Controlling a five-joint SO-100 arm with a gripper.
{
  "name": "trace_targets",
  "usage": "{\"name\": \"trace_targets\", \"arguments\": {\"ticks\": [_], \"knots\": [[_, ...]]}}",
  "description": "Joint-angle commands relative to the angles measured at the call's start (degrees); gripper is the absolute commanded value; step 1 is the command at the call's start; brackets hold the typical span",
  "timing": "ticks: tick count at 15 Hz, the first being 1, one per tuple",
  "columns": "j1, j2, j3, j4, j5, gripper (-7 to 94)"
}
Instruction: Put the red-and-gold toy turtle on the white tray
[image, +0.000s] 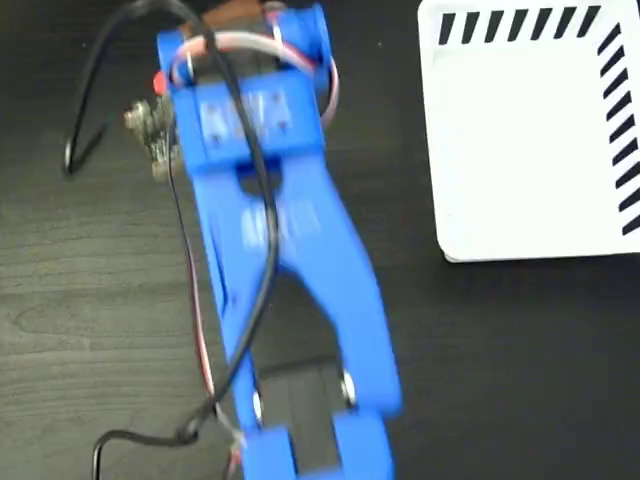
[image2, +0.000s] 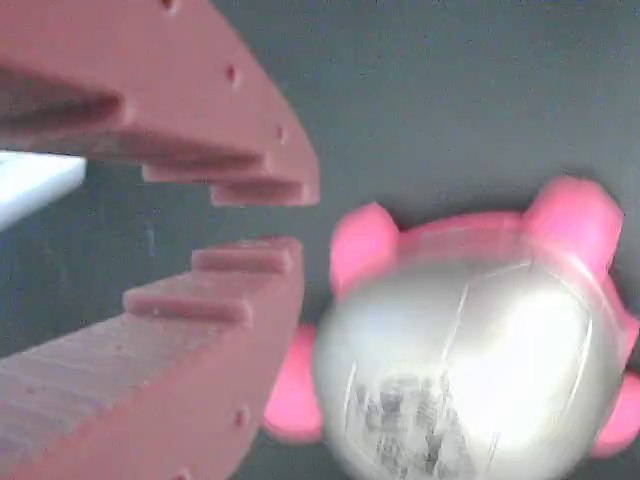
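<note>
Surface: dark, nearly black wood-grain tabletop (image: 90, 320), filling the fixed view.
Grain: faint horizontal streaks, clearest at lower left.
Wrist view: the same dark tabletop (image2: 470, 90), blurred, plain.

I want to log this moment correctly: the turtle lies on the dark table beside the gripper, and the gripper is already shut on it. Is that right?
Not quite. In the wrist view the gripper is not shut on the turtle: the fingertips stand slightly apart with nothing between them. The turtle does lie on the dark table beside them.

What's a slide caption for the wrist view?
Red gripper, jaws slightly parted and empty, beside the red-and-gold toy turtle on the dark table.
</note>
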Motion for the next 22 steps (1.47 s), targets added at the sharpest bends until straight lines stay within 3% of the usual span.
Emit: {"name": "trace_targets", "arguments": {"ticks": [1, 5, 11, 13, 17, 22], "knots": [[-1.1, -0.6, -7.4, 0.4, -1.1, 0], [-2.4, -5.5, -12.2, 0.9, -0.6, 0], [-2.3, -10.4, -15.8, 3.9, -3.5, 39], [-2.3, -11.0, -16.0, 4.0, -4.4, 47], [-1.8, -14.5, -18.7, 5.9, -7.4, 54], [-1.0, -19.5, -24.5, 6.2, -9.2, 54]]}}
